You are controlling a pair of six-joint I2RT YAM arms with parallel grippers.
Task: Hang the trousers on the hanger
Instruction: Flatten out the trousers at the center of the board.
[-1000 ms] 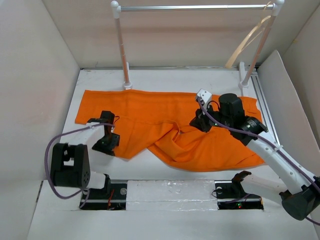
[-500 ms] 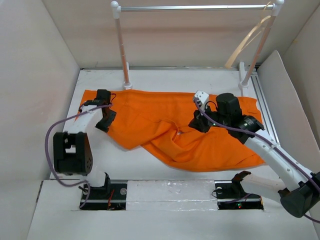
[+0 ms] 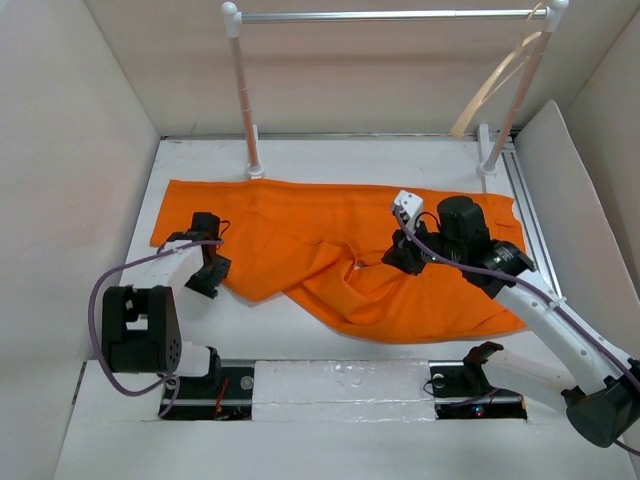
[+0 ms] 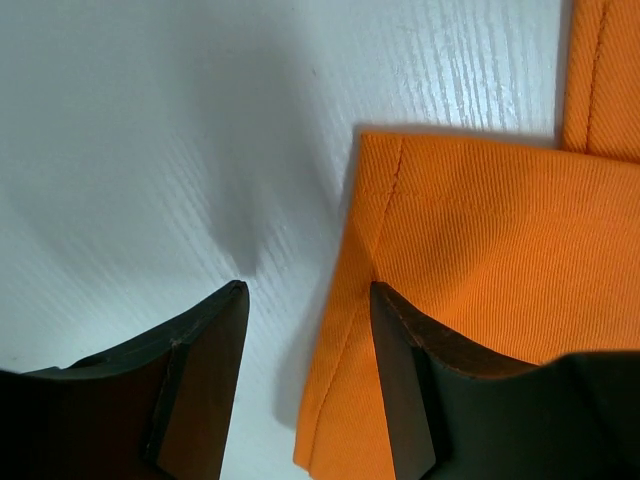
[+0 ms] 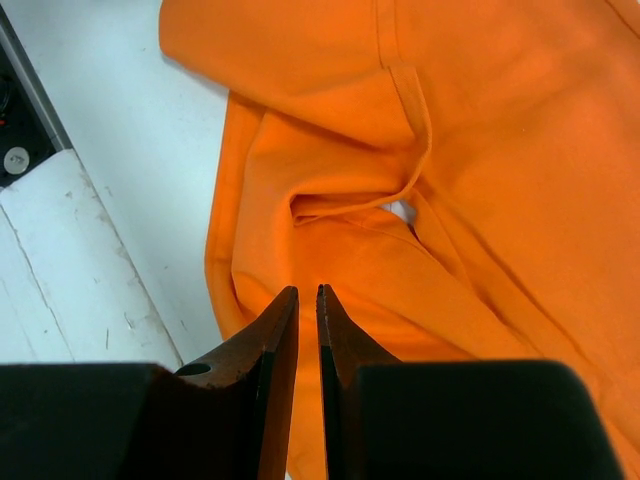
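While the left gripper (image 4: 308, 300) holds its dark fingers well apart, one over the bare white table (image 3: 330, 160) and the other on the hemmed edge of the bright orange cloth trousers (image 3: 300, 225), the right gripper (image 5: 298, 300) shows only a slit between its jaws, poised over a rumpled fold, nothing visibly pinched. Bare table borders the spread trousers front and back. Left arm bends low; right arm reaches diagonally inward. A thin pale beige hanger (image 3: 492, 82) hangs by the right post of the white-posted rack (image 3: 240, 90).

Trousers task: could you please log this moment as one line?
trousers spread on table, middle bunched | hanger on rack, bare | left gripper open astride trousers' edge | right gripper shut above folds
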